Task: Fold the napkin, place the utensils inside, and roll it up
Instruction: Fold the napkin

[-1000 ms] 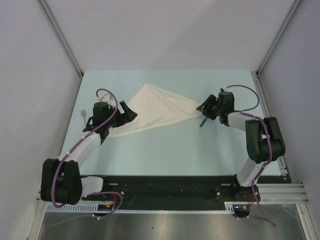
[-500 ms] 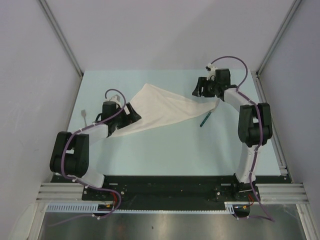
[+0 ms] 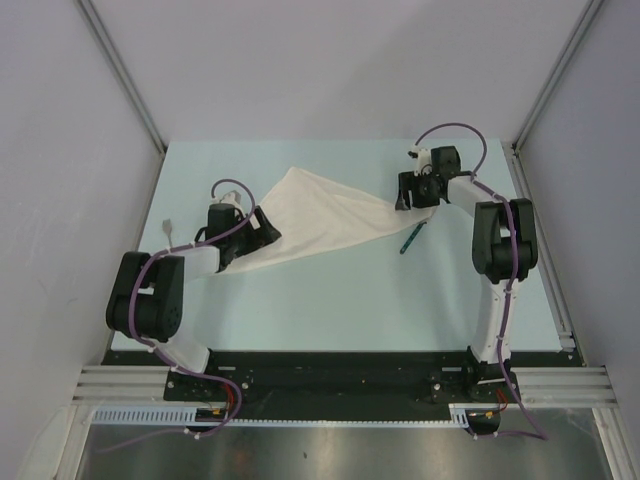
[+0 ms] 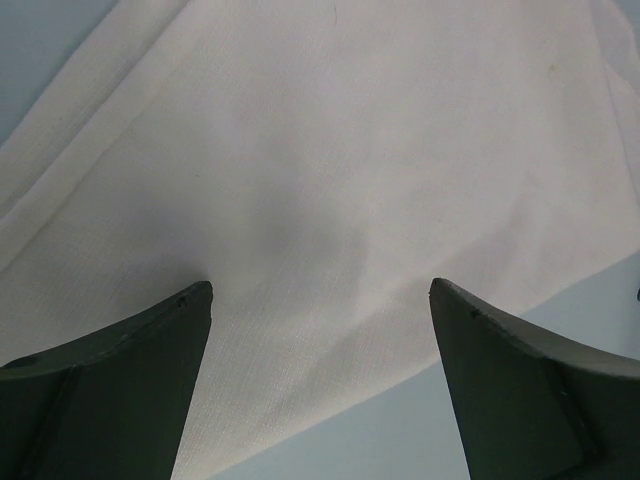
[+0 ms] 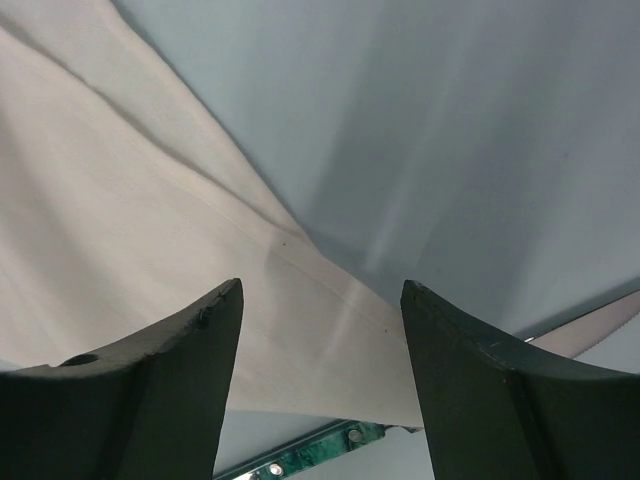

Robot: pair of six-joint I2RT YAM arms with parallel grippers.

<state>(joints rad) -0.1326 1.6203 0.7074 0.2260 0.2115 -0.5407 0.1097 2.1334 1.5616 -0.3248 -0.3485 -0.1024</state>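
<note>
Across the middle of the pale blue-green bench [image 3: 330, 300] lay the one napkin [image 3: 320, 215], a white cloth spread in a long wedge, broad on the left and tapering to a point on the right. Just beside that point rested the single knife [image 3: 412, 238], slanted, its teal handle nearer the arms. From the right wrist view the cloth's tip came right up to it, though I couldn't tell whether they touched. The left hand [image 4: 320, 290] hovered low over the cloth's near left end, released, its fingers [image 4: 100, 370] spread wide with only fabric beneath them. The right hand [image 5: 320, 285] hung over the narrow tip, likewise released and gripping nothing. Little stood in the way: a small pale grey object [image 3: 168, 228] sat by the bench's left edge, well apart from the cloth, and purple cables [image 3: 455, 126] looped off both arms. Plain white walls closed the bench on three sides, with metal posts [image 3: 120, 75] in the far corners and a black rail [image 3: 320, 365] along the near edge. I counted two arms, two hands, one napkin, one knife
</note>
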